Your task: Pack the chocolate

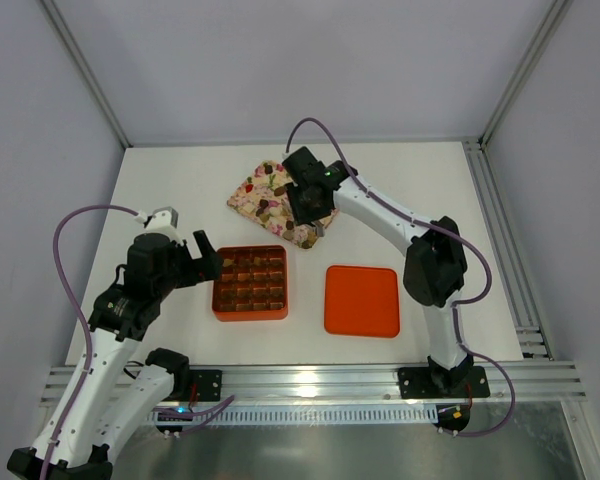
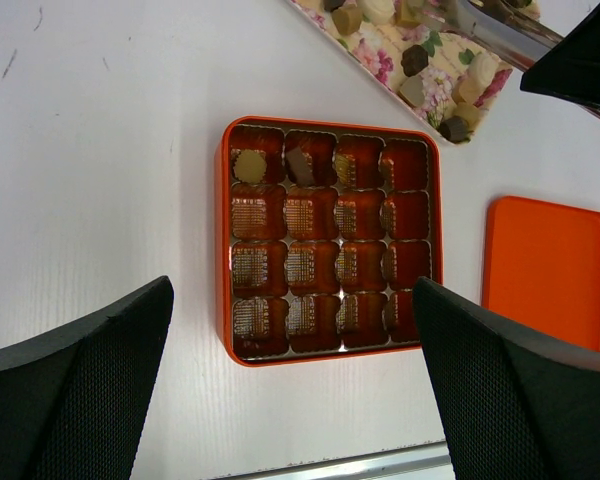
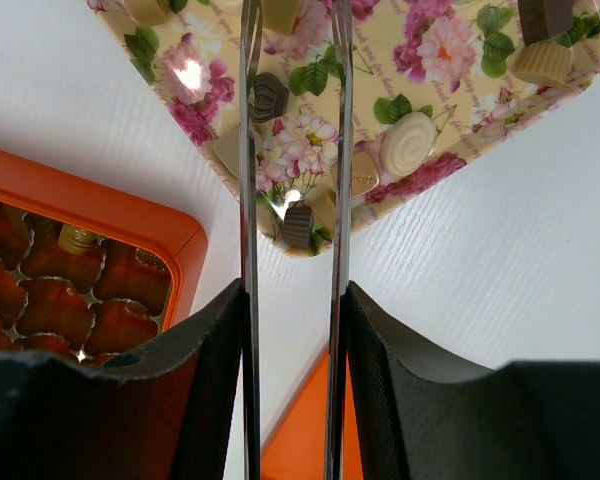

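Chocolate (image 3: 407,143) is scattered over the floral tray (image 3: 450,50) at far centre; 3 pieces are seated in the far row of the orange grid box (image 2: 223,250); metal tongs (image 3: 248,150) are clamped by the right gripper (image 3: 295,300) above the tray; the left gripper (image 1: 208,262) is held wide apart, empty, left of the box.
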Controlling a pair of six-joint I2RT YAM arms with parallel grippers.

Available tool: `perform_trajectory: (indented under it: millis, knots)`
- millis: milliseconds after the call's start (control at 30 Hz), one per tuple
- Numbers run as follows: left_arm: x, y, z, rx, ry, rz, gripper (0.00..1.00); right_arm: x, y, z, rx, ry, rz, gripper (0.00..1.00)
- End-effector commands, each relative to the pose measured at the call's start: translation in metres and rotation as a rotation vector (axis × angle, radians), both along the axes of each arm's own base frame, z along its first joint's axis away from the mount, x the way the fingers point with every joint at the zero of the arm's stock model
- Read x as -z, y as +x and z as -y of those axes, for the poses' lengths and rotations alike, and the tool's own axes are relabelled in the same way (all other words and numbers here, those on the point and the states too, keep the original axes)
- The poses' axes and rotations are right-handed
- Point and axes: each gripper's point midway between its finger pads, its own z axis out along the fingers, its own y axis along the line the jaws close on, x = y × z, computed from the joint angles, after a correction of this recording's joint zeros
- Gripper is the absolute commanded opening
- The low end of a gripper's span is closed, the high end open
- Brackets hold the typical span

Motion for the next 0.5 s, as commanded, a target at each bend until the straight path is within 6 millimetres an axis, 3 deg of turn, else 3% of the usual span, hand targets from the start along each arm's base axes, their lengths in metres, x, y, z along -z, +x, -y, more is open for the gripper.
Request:
perform_trajectory:
  millis: [0,467]
  knots:
    - [-0.0077,0.0039,-0.0005,-0.007,-0.001,0.032,1.00,-0.0190,0.0120,-0.0119,-0.002,0.059,0.051,0.45]
    - [-0.0064,0.0040,-0.0001,-0.006,0.001,0.027,1.00,-0.0136,0.0103,-0.0159,-0.011,0.072,0.033,0.45]
